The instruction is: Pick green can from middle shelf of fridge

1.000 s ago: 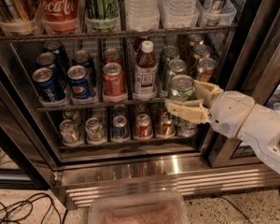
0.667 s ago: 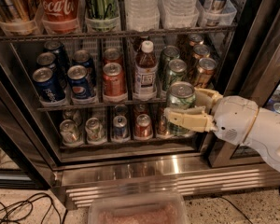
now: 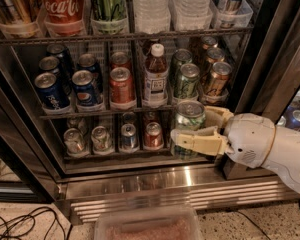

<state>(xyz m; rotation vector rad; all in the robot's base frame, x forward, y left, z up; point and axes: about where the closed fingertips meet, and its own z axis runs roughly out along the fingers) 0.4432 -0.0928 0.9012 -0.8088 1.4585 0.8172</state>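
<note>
From where I am standing, the fridge (image 3: 180, 194) is showing its middle shelf (image 3: 115, 113) packed in lanes. Blue cans (image 3: 50, 91) are sitting at the left, then red cans (image 3: 121, 84), then a brown bottle with a white cap (image 3: 156, 74). 2 shelved green cans (image 3: 186, 81) are standing in the next lane, and copper-brown cans (image 3: 217, 79) are filling the far right one.

Just in front of that right end, the green can (image 3: 189, 119) is hanging upright off the rack, nearer to me than the rail, with its top about level with it. The gripper (image 3: 192, 128) is clamping it between its 2 tan fingers. The near finger (image 3: 197, 141) is lying across the can's lower front, and the other is pressing on its far right side. The can is looking pale green with whitish patches and a silver top, pull tab facing up.

To the right, the white arm (image 3: 270, 149) is reaching in from the lower right edge. On the floor nearer to me, a clear plastic tub (image 3: 147, 226) is sitting.
</note>
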